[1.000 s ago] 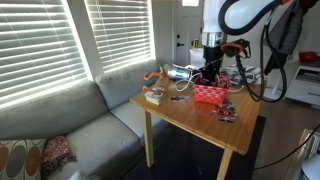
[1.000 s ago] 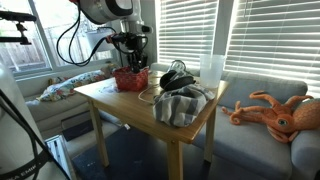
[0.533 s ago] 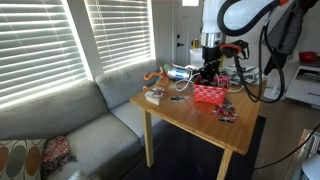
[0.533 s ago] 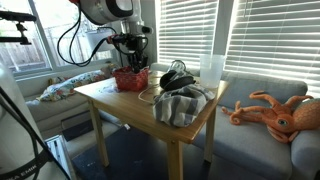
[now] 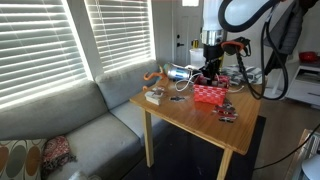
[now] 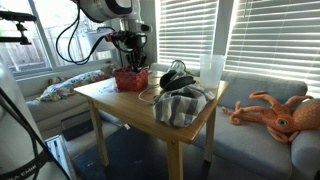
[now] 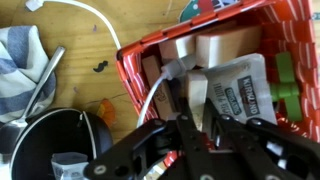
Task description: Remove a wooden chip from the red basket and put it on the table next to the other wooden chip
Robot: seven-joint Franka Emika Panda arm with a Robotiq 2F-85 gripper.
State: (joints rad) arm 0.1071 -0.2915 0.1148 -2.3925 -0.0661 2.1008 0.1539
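The red basket [image 5: 210,95] stands on the wooden table [image 5: 185,122] near its far edge; it also shows in the other exterior view [image 6: 130,80]. My gripper [image 5: 208,78] reaches down into it. In the wrist view the basket [image 7: 135,70] holds pale wooden chips [image 7: 225,50], a printed packet [image 7: 245,90] and a white cable. My gripper [image 7: 200,118] has its fingers close together around a thin pale wooden chip [image 7: 197,95] standing on edge. I cannot make out the other wooden chip on the table.
A black bowl-like object [image 6: 178,78], a grey cloth [image 6: 180,105] and a clear cup [image 6: 212,70] sit on the table. Small dark items [image 5: 228,113] lie near the basket. A grey sofa [image 5: 70,120] with an orange octopus toy [image 6: 275,112] runs beside the table.
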